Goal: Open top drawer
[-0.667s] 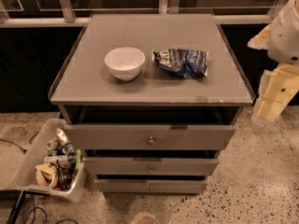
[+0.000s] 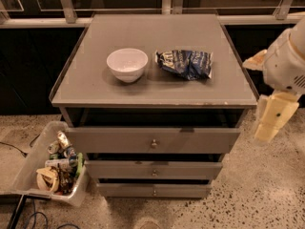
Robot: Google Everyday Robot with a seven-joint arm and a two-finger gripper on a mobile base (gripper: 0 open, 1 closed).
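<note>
Top drawer (image 2: 190, 140) stood partly out. Gripper (image 2: 271, 117) hung right of cabinet (image 2: 157, 87), well apart from knob (image 2: 153, 143); claw was open. Risk: swing-in clipping protruding drawer corner.

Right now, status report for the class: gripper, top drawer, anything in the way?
Gripper right of cabinet, off the drawer. Top drawer part-way out. Nothing blocks its front; bin on floor to the left.

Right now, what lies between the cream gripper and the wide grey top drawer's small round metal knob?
Camera view: only the top drawer's own grey front and a strip of speckled floor; the gripper hangs right of the cabinet.
</note>
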